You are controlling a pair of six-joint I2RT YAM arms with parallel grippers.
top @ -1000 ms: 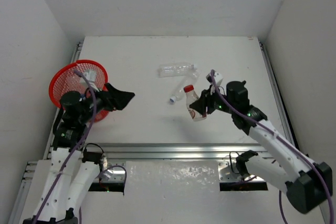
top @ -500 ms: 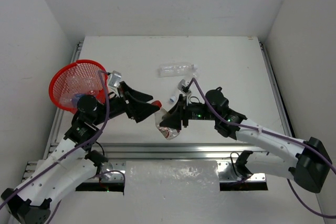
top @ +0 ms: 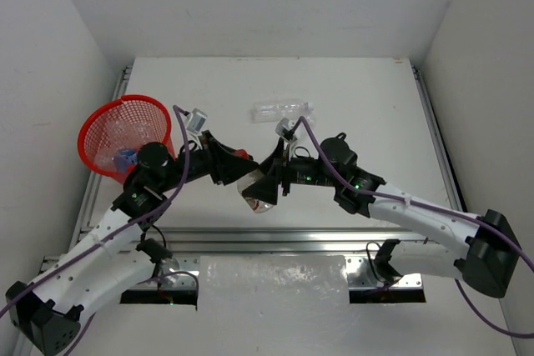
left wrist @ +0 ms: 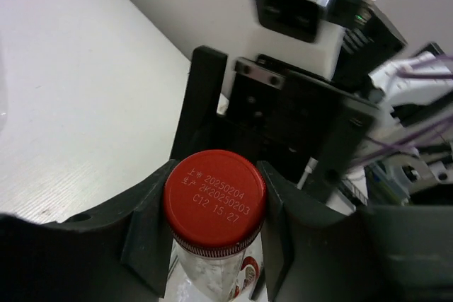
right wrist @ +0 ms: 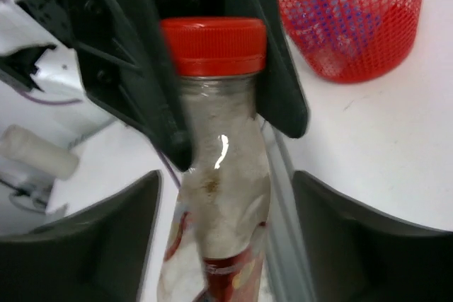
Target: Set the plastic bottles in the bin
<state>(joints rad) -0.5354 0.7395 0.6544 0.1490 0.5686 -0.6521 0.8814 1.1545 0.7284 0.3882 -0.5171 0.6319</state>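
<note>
I see a white worktop (top: 359, 97) enclosed by 3 plain white walls (top: 250, 6). Aluminium rails (top: 292, 239) run along its near edge and both sides. Lighting is even, with soft shadows.

Overhead view; opposed wrist close-ups sharing red-capped bottle (left wrist: 214, 192).

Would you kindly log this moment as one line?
phase: handover | bottle: held by left claw | left claw: around cap | bin: left
</note>
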